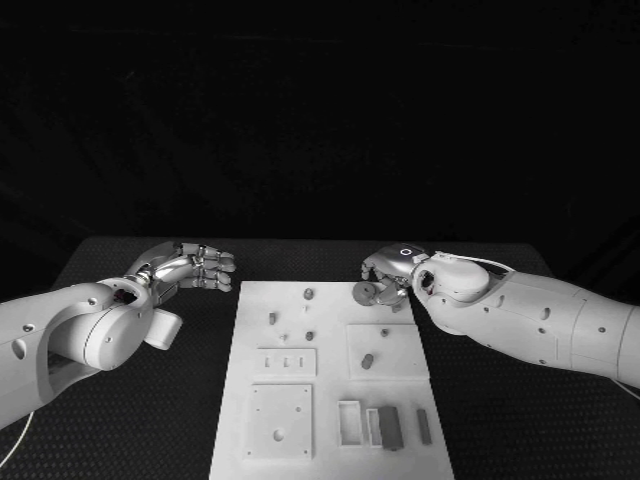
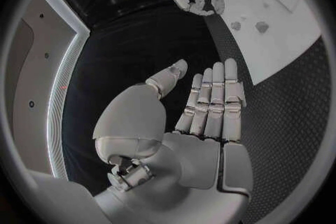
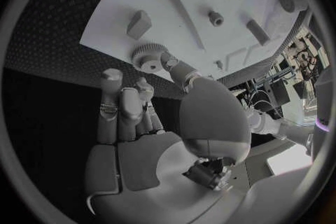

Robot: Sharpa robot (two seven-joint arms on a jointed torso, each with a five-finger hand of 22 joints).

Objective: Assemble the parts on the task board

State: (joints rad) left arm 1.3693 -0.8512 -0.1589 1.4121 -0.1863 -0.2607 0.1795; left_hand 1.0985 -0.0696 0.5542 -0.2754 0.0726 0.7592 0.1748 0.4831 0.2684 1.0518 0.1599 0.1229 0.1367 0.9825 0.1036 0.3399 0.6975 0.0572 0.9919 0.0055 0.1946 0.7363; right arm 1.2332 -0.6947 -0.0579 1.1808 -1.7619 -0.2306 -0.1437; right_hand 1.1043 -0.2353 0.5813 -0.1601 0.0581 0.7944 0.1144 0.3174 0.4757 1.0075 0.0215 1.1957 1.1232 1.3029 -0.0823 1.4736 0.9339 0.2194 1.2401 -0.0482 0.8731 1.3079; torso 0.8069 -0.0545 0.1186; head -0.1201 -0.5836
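Observation:
The white task board lies in the middle of the black table, with small grey parts standing on its far half. My right hand is down at the board's far right edge and pinches a small toothed gear between thumb and a finger. In the right wrist view the gear sits at the thumb tip, over the board's edge. My left hand is left of the board's far corner, above the table, fingers straight and apart, holding nothing; the left wrist view shows its bare palm.
A wedge-shaped block, a small nut and a round peg sit on the board beyond the gear. Recessed plates and long slots fill the board's near half. Bare black table flanks the board.

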